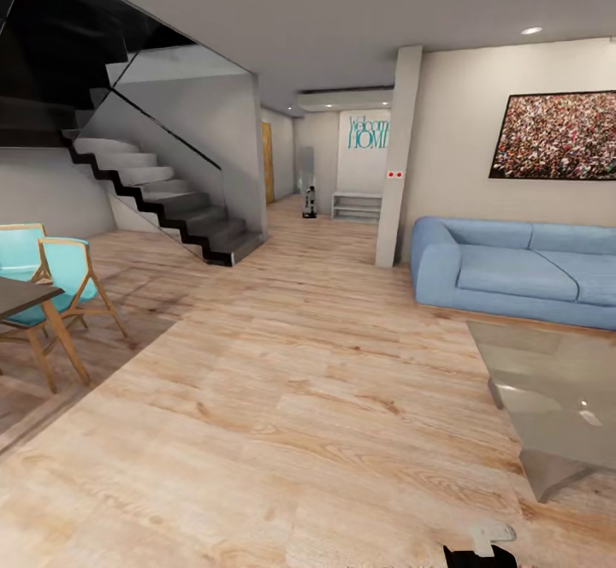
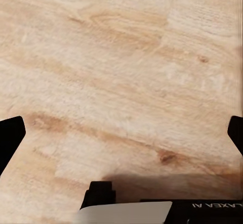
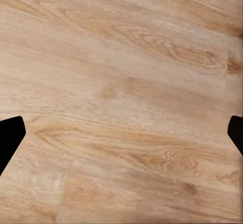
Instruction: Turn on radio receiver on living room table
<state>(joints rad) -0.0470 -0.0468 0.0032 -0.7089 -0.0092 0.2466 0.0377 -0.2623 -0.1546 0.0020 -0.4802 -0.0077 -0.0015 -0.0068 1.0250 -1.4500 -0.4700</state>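
Radio receiver not yet sighted; table (image 1: 547, 380) at my 2 o'clock in the living room, approach pending, left gripper (image 2: 121, 133) and right gripper (image 3: 121, 133) both spread wide, empty.

Far down the hallway, teal lettering on the white wall (image 1: 364, 157) reads "Welcome HOME" (image 1: 369, 133), the right end cut off by the pillar (image 1: 396, 157). In the left wrist view, white letters run upside down along a dark part of the robot's body (image 2: 212, 207); "LAXEA AI" is all that can be made out.
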